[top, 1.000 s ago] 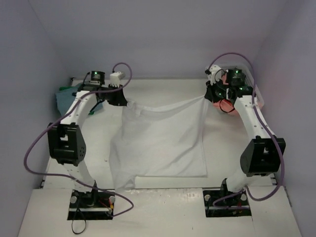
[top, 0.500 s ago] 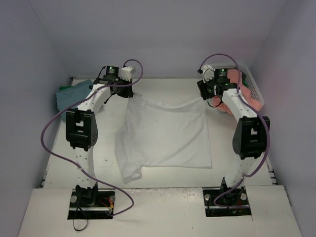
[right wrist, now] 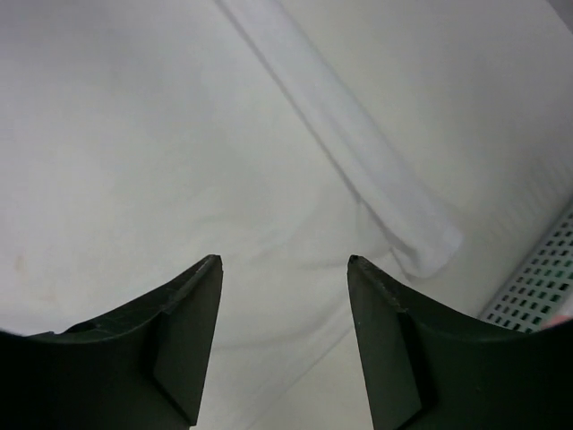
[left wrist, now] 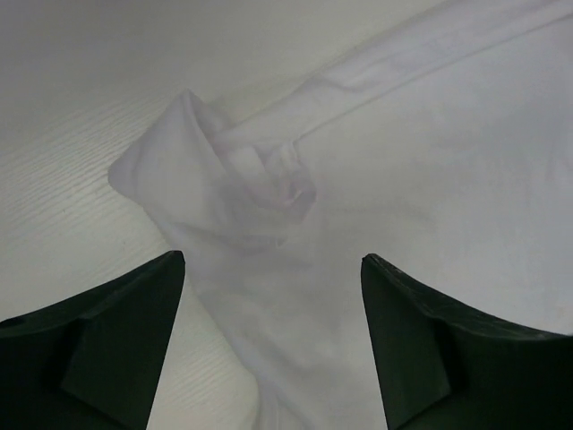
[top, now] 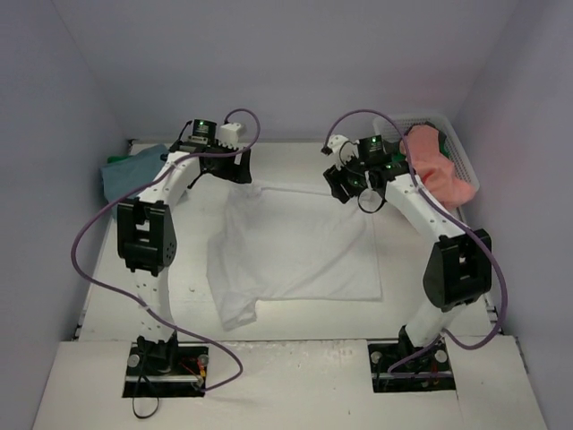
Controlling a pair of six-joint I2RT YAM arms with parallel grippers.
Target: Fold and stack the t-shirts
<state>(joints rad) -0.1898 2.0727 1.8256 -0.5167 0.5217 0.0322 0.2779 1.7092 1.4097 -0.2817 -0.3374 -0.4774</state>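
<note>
The white t-shirt (top: pixel 300 246) lies spread across the middle of the table (top: pixel 403 287), mostly flat, with neither arm holding it. The left gripper (left wrist: pixel 271 260) hangs over the shirt's far left corner, its fingers wide apart with nothing clamped between them. The right gripper (right wrist: pixel 283 260) hangs over the far right part, fingers likewise apart and empty.

The trouble, as I see it, sits at that far left corner, where the cloth is heaped in a twisted knot (left wrist: pixel 255 193) instead of lying smooth. If a fold starts without flattening it, the lump would end up buried inside and the stack would sit crooked. The near left sleeve (top: pixel 235 309) is curled up and carries the same risk.

On the right, a doubled-over edge (right wrist: pixel 358 152) runs beneath the fingers. A pinch there could catch only one layer and drag the shirt askew. That arm also works close to the basket (top: pixel 461 148) holding a salmon pink t-shirt (top: pixel 434 166), so a wide swing could clip its rim. A teal t-shirt (top: pixel 134 170) lies at the far left.
</note>
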